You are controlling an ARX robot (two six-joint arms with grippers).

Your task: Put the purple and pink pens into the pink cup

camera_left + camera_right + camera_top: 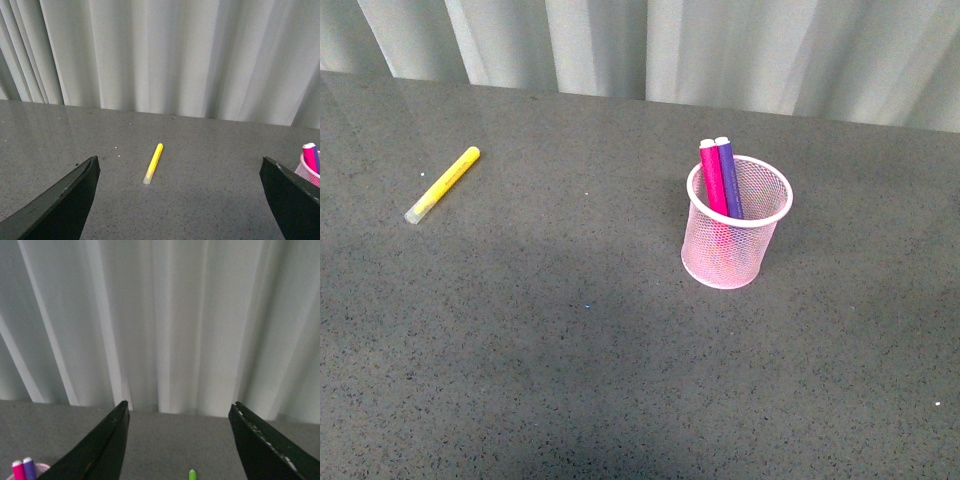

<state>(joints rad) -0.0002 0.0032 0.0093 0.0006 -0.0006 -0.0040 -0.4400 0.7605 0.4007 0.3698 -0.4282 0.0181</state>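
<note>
A dark grey speckled table (520, 380) fills the scene, with pale pleated curtains (650, 45) hanging along its far edge. Right of centre stands the pink cup (734, 236), a round wire-mesh holder with a solid pale rim. Inside it, leaning against the far left of the rim, are the pink pen (712, 178) and, touching it on the right, the purple pen (728, 176); both stand up past the rim, so the task looks complete. Far to the left a yellow marker (442, 184) lies flat on the table, well apart from the cup. A small green tip (192, 474) shows at the edge of the right wrist view (too little to identify).

The left gripper (180, 200) is spread wide with nothing between its jaws, and the right gripper (177, 445) is only partly open and empty.

The pens are probably light, stiff and smooth, best pinched mid-barrel. The mesh cup seems light enough to tip if nudged. No brand or writing is legible anywhere.
</note>
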